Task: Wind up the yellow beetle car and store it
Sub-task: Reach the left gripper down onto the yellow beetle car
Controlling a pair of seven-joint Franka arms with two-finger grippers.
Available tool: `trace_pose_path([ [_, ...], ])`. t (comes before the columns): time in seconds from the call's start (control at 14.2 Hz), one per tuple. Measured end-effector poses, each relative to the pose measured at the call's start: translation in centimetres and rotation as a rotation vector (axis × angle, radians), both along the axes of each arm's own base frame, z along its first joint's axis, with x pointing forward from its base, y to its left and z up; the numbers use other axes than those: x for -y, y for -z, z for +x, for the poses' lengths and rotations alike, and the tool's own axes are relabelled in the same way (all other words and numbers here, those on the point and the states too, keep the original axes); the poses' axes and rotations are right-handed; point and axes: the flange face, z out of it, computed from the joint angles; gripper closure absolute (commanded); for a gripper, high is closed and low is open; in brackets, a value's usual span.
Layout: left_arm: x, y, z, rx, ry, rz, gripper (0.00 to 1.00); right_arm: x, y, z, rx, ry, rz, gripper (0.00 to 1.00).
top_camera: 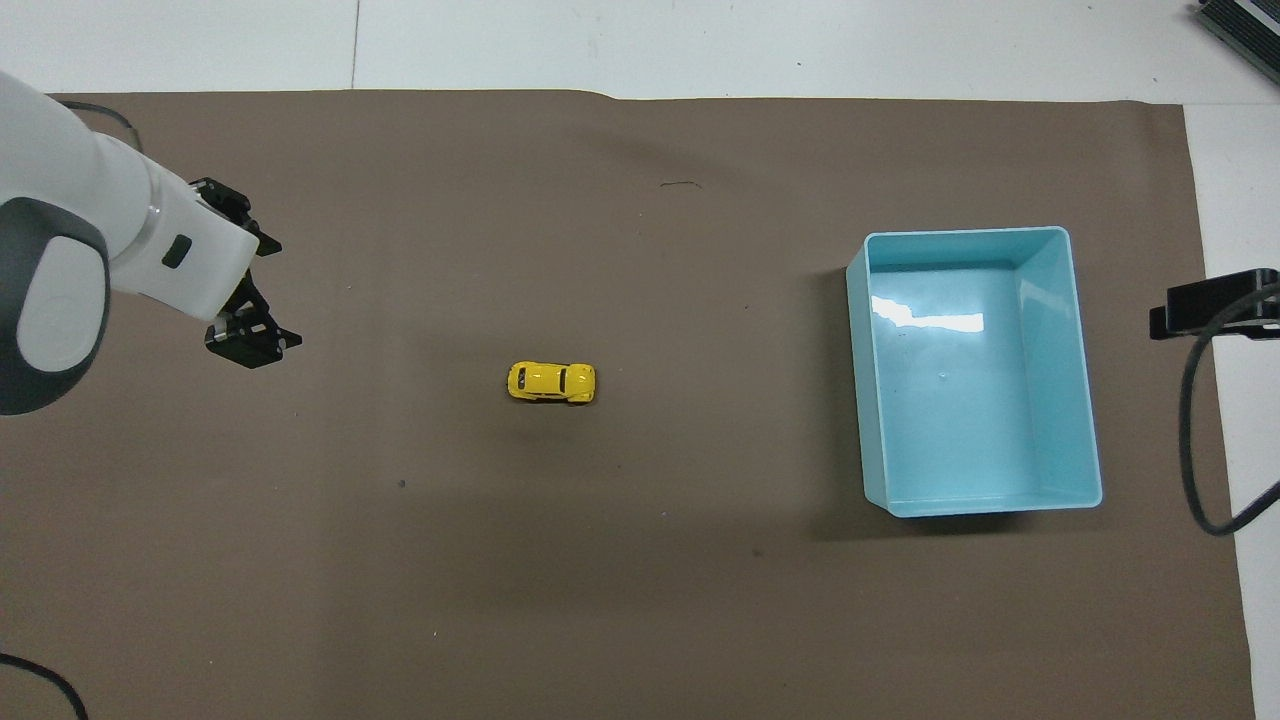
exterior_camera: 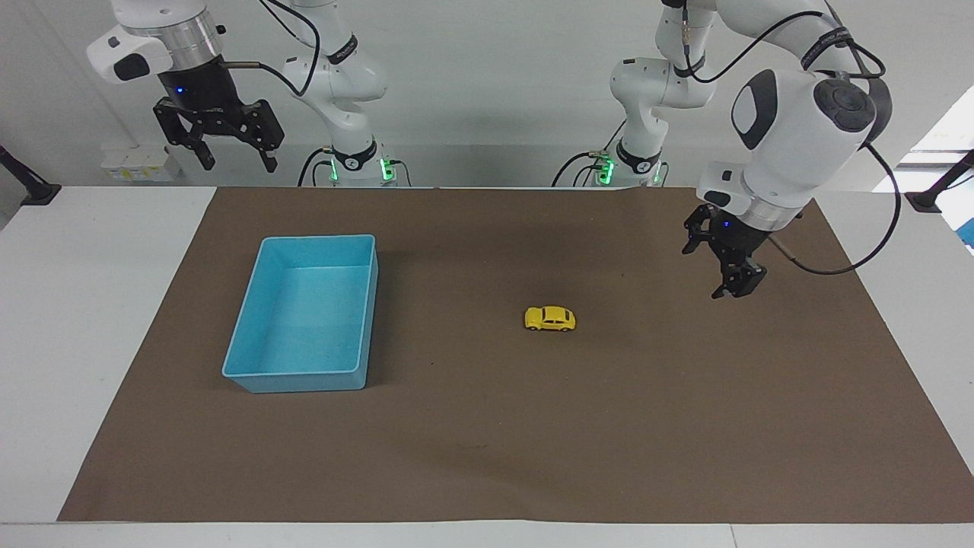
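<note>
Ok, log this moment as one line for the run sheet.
left gripper: open, over mat beside yellow beetle car | right gripper: open, waiting raised | car: on mat, untouched | light blue tray: empty

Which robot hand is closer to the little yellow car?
Left. The left gripper hangs open over the mat beside the yellow beetle car; the right gripper waits open, high past the tray.

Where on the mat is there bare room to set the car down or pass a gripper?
The brown mat is bare between the yellow beetle car and the light blue tray, and between both and its edge farthest from the robots. Only the left gripper crowds a stretch, over the left arm's end.
</note>
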Motion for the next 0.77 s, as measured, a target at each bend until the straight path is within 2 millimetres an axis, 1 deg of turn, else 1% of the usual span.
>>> trace_pose_path([
  [0.28,3.6,4.5,1.3,0.000,0.153,0.005,0.00,0.0,0.0,0.0,0.000,0.000,0.000,0.00],
  [0.35,4.8,5.7,1.5,0.001,0.175,0.006,0.00,0.0,0.0,0.0,0.000,0.000,0.000,0.00],
  [0.49,7.7,8.1,1.6,0.009,0.219,0.008,0.00,0.0,0.0,0.0,0.000,0.000,0.000,0.00],
  [0.63,10.6,10.4,0.9,0.032,0.259,0.007,0.00,0.0,0.0,0.0,0.000,0.000,0.000,0.00],
  [0.77,13.3,12.7,-0.5,0.047,0.271,0.005,0.00,0.0,0.0,0.0,0.000,0.000,0.000,0.00],
])
